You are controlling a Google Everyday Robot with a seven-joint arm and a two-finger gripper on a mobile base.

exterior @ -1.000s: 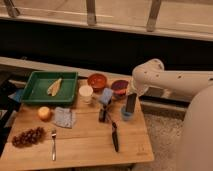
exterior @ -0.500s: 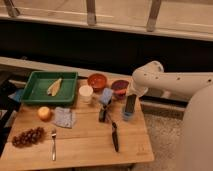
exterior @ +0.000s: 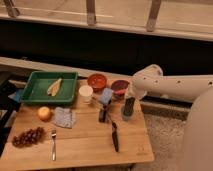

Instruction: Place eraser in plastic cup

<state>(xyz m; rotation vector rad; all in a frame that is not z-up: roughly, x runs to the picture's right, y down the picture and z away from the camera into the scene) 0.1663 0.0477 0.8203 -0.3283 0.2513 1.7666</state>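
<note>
The arm has moved slightly down since the earlier frames; items sit as before. Count: one plastic cup (exterior: 127, 115) at the table's (exterior: 85, 145) right edge, one white cup (exterior: 86, 93), two bowls (exterior: 97, 81), one knife (exterior: 115, 136), one fork (exterior: 53, 144), one green tray (exterior: 30, 90). Arm reaches in from the right, elbow bent, gripper (exterior: 131, 96) pointing down at the plastic cup; can't tell whether its fingers are parted or gripping.
</note>
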